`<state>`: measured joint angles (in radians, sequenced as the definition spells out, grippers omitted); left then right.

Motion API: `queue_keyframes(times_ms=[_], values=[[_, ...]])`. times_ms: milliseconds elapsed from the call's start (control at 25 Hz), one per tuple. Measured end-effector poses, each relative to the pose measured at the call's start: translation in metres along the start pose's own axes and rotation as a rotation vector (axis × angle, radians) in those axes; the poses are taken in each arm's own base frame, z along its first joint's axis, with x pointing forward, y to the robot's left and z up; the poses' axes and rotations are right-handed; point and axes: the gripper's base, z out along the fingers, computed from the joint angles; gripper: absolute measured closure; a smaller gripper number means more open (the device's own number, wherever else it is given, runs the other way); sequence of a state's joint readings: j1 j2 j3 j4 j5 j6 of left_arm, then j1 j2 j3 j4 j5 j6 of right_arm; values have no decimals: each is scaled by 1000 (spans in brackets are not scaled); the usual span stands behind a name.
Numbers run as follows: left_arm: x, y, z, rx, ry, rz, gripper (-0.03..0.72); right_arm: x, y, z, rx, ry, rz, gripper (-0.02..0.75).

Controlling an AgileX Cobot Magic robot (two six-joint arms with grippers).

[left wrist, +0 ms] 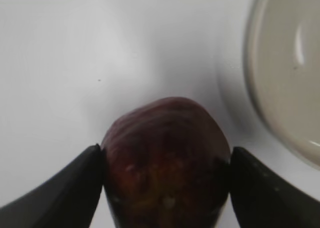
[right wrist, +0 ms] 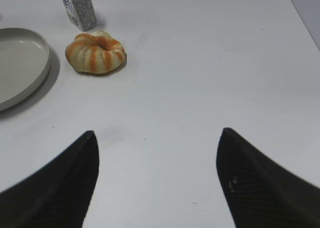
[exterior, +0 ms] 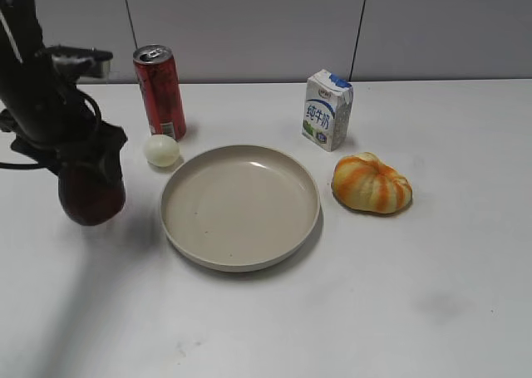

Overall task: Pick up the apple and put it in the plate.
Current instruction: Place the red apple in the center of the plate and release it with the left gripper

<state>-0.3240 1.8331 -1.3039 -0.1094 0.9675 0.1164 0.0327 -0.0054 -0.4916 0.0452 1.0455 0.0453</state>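
Observation:
The dark maroon-red apple [exterior: 91, 197] is gripped by my left gripper [exterior: 90, 179] left of the beige plate [exterior: 239, 243]. It is clear of the table. In the left wrist view the apple [left wrist: 165, 158] fills the space between the two black fingers of that gripper [left wrist: 166, 155], with the plate's rim [left wrist: 260, 102] at the right. My right gripper [right wrist: 157, 138] is open and empty above bare table; it does not show in the exterior view. The plate's edge shows at the left of the right wrist view [right wrist: 42, 67].
A red can [exterior: 160, 91] and a pale egg-like ball [exterior: 161, 150] stand behind the plate's left side. A milk carton [exterior: 327, 110] [right wrist: 78, 7] stands behind its right side. An orange-and-cream striped pumpkin-shaped thing [exterior: 371, 183] [right wrist: 95, 51] lies right of the plate.

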Motion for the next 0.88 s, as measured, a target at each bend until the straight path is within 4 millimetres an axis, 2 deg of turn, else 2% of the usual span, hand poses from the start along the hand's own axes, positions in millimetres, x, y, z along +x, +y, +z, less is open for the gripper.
queue_keyframes(times_ms=[160, 240, 360, 480, 600, 720, 880], values=[[-19, -26, -36, 33, -78, 58, 117, 0, 0, 0, 0, 0, 0, 153], [-26, -44, -43, 58, -129, 92, 117, 0, 0, 0, 0, 0, 0, 153], [-31, -75, -43, 95, -197, 149, 117, 0, 0, 0, 0, 0, 0, 153], [-34, -102, -30, 117, -218, 204, 117, 0, 0, 0, 0, 0, 0, 153], [-37, -119, 0, 124, -188, 236, 117, 0, 0, 0, 0, 0, 0, 153], [-39, -125, 29, 120, -148, 245, 118, 0, 0, 0, 0, 0, 0, 153], [-40, -125, 57, 108, -106, 245, 114, 0, 0, 0, 0, 0, 0, 153]])
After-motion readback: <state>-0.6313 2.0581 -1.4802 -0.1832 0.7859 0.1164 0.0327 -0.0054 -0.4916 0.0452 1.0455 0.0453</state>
